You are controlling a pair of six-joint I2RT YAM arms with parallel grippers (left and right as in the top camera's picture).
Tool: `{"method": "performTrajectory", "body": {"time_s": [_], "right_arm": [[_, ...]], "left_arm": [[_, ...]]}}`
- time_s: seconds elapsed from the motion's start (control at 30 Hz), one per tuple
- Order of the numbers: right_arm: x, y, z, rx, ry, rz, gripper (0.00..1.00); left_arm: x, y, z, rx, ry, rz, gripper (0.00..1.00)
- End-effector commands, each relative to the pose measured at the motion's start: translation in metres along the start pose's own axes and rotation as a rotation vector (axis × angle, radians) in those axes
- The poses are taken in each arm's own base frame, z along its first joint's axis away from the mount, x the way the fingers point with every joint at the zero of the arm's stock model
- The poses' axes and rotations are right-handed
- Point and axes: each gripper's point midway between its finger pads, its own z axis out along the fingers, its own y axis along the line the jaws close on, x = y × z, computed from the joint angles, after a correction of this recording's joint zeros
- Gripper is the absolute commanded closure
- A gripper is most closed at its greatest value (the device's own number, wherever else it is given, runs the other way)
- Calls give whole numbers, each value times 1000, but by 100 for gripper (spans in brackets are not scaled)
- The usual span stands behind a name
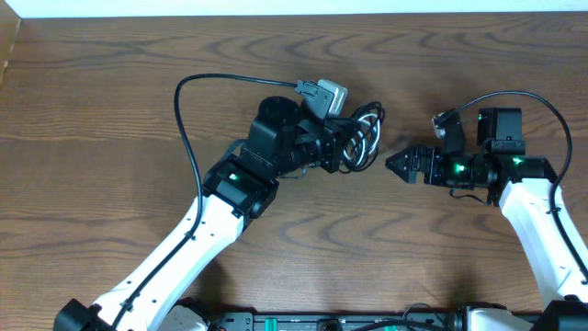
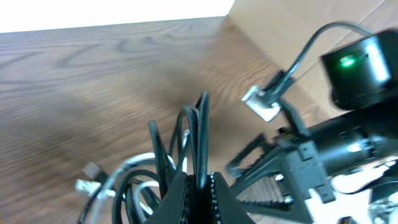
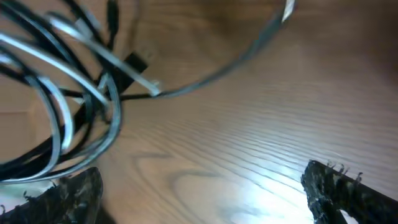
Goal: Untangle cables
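The cables (image 1: 364, 138) form a tangled bundle of thin black cords and one white cord at the table's middle. My left gripper (image 1: 338, 147) is shut on a black strand of the bundle. In the left wrist view that strand (image 2: 201, 134) rises upright from between the shut jaws of the left gripper (image 2: 200, 190), with the other loops and a small plug (image 2: 90, 180) lying to the left. My right gripper (image 1: 393, 165) stands open just right of the bundle, apart from it. In the right wrist view the right gripper (image 3: 205, 199) holds nothing, and the cables (image 3: 74, 99) lie ahead at upper left.
A thicker black wire (image 1: 184, 129) loops from the left arm to a grey plug (image 1: 326, 95) at its wrist. Another black wire (image 1: 542, 106) arcs over the right arm. Bare wooden table (image 1: 110, 184) surrounds the bundle.
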Motion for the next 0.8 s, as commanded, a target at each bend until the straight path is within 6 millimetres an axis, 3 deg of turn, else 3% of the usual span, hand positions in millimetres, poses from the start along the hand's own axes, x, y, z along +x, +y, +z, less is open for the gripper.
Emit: {"method": "performTrajectory", "body": {"time_s": [0.0,0.3,0.37,0.47,0.5,0.57,0.63,0.7,0.77], "right_arm": [[-2,34,-3,-165,1,-54,1],[-6,68,7,-252,-3,-91,4],[-7,76,10,-264,-6,-112,11],[-8,81,15,-254,-14,-132,39],[-10,76,19,-208,-21,-107,62],[-12,61,23,-111,-38,-62,93],[-14,42,24,-7,-55,-23,99],[-14,24,23,94,-67,18,99],[-11,38,24,14,-44,-57,99]], "left_arm": [[-10,-14,-8,55,-25,-30,92],[-12,-31,-9,151,-15,-74,92],[-14,-41,-11,207,-18,-64,92],[-20,-56,-15,287,-26,-78,92],[-21,-60,-17,312,-28,-75,92],[-20,-60,-17,314,-24,-75,92],[-16,-56,-15,294,-12,-67,92],[2,-34,-10,180,42,-45,92],[24,-1,-6,8,110,-45,92]]}}
